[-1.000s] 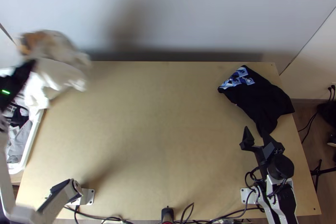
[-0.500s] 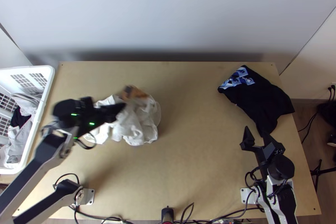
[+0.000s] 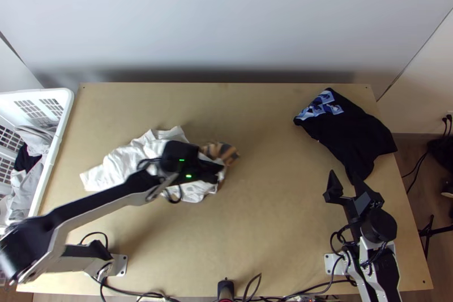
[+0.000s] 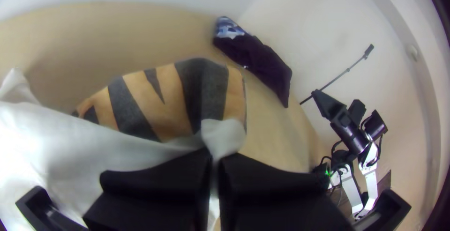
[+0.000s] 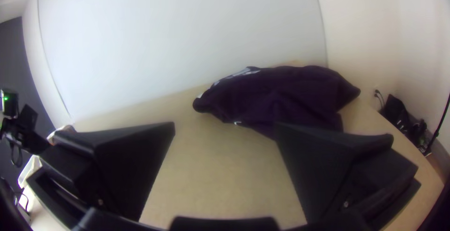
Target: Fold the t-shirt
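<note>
Two claws are out on the table (image 3: 255,234), and I watch them from far away. I think of the table like a big clock seen from above, with 12 o'clock at the wall (image 3: 226,18). The white shirt (image 3: 122,163) lies all bunched up, from near the middle out to about 9 or 10 o'clock. It has an orange part with dark stripes (image 4: 187,95), which sits at the end close to the middle.

My left claw (image 3: 218,173) is just by the middle, over that end of the shirt. Its arm (image 3: 102,203) comes in from 8 o'clock. In its own wrist view, I see the left claw (image 4: 215,158) pinching a bit of the white cloth, with its two black fingers (image 4: 159,179) pressed together on it.

My right claw (image 3: 345,180) is at 3 o'clock. Its fingers are wide apart, with no cloth between them. A black shirt (image 3: 354,132) lies crumpled near their tips, at 2 o'clock, with a blue and white picture (image 3: 323,105) on it.

Over at 9 o'clock, at the side of the table, I see a white basket (image 3: 67,110). It has grey and black clothes (image 3: 34,169) in it.
</note>
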`<state>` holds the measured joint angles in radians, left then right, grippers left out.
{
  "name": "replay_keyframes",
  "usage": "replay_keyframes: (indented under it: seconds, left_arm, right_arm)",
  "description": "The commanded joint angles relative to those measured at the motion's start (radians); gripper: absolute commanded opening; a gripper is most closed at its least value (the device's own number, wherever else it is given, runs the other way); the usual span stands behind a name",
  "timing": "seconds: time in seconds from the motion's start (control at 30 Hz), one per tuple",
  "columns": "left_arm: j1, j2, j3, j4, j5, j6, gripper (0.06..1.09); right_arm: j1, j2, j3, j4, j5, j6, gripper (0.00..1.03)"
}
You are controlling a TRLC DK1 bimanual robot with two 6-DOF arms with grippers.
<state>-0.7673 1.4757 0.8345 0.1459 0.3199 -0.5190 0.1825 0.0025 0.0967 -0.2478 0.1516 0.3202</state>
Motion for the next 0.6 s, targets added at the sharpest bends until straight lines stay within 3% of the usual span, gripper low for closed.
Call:
replay_keyframes:
  seconds: [0.0,0.03,0.3,0.43,0.57]
  left_arm:
    - [-0.113,0.215,0.143,0.055,0.001,-0.004,1.08]
    - [-0.112,0.222,0.156,0.050,0.002,-0.016,1.04]
    - [0.071,0.023,0.199,-0.092,-0.010,-0.013,1.04]
    - [0.241,-0.104,0.232,-0.223,-0.042,0.027,1.04]
    - [0.405,-0.206,0.232,-0.312,-0.044,0.097,1.04]
  right_arm:
    - [0.003,-0.001,0.000,0.001,0.000,0.000,0.98]
    - [0.005,-0.002,0.000,0.002,0.000,-0.001,0.98]
    - [0.060,-0.006,0.012,0.061,-0.006,-0.010,0.98]
    - [0.107,0.045,0.129,0.082,-0.116,-0.009,0.98]
    - [0.183,0.229,0.304,0.051,-0.178,-0.013,0.98]
